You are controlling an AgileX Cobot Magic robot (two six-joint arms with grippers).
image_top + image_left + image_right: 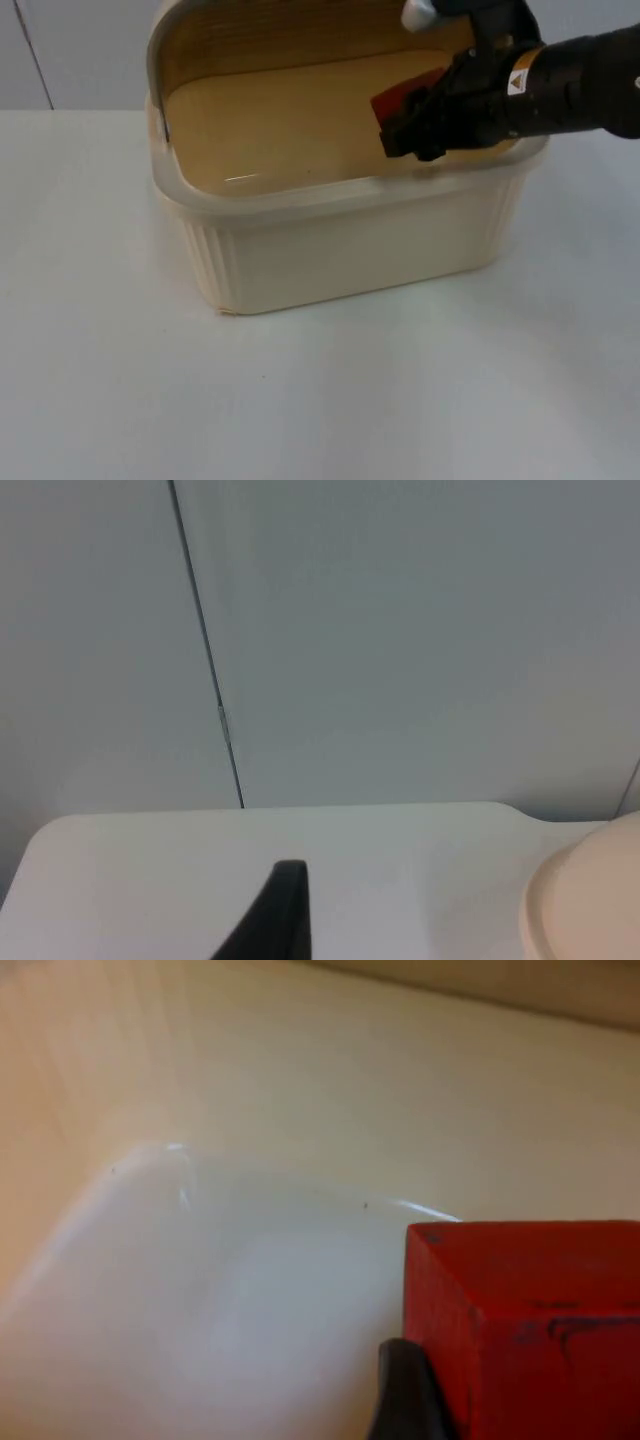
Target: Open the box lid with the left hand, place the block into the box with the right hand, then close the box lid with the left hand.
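A cream plastic box (330,250) stands in the middle of the table with its lid (270,40) swung up and back, so the inside is open. My right gripper (412,128) reaches over the box's right rim and hangs inside the opening, shut on a red block (398,98). In the right wrist view the red block (530,1330) sits against a black fingertip (405,1395), well above the box's pale floor (250,1260). My left gripper (285,920) waits off to the side over the table, with the box's rounded edge (590,900) beside it.
The white table top (120,380) spreads around the box on the left and in front. The grey partition wall (400,630) with a vertical seam stands behind the table's far edge.
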